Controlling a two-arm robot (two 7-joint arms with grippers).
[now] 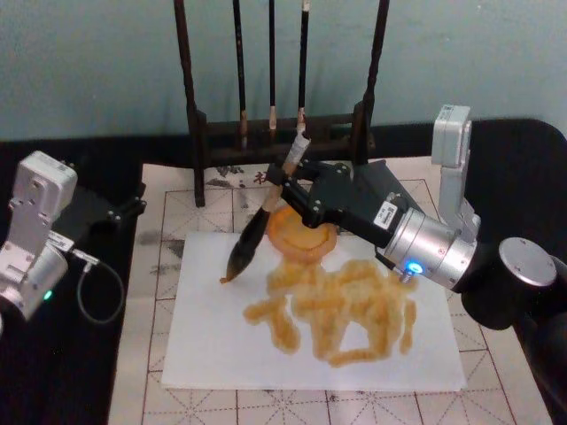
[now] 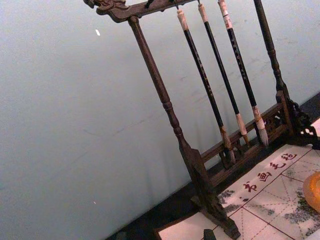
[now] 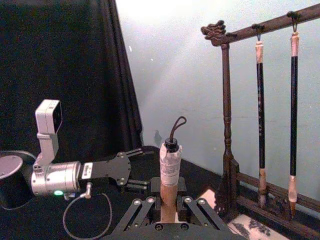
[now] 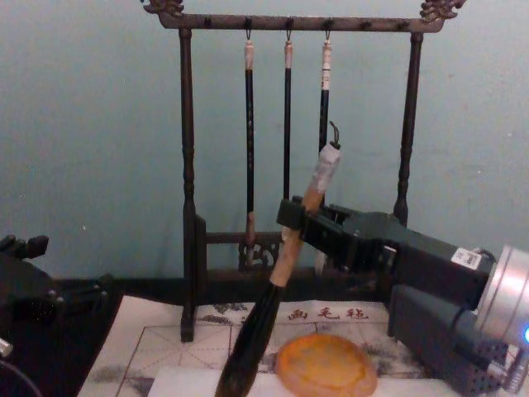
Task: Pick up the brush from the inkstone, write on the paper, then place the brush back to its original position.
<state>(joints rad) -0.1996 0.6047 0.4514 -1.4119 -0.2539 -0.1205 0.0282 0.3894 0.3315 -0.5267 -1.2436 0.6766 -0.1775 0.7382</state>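
**Floor:** Where is the brush sitting right now?

**Me:** It is not sitting anywhere. I am watching the right gripper clenching the brush by its tan upper shaft and holding it off the inkstone. The whitish end with the cord loop is pointing up and back toward the rack. The dark tuft is slanting down toward the robot's left.

**Floor:** And where is the tuft ending up?

**Me:** It is hanging over the far-left part of the paper, just left of the inkstone. Whether the tip is touching the sheet, I cannot tell.

**Floor:** How is the paper looking?

**Me:** It is lying flat on the mat with the red grid lines, and it is carrying thick orange-amber strokes across its middle and right side. The inkstone is resting at the sheet's far edge, below the gripper in the chest view.

**Floor:** What is the other arm doing?

**Me:** The left gripper is idling over the dark surface on the robot's left, near the mat's far-left corner. It is fully open.

**Floor:** Anything behind the work?

**Me:** Three thin brushes are hanging from the rack's top bar against the pale wall.
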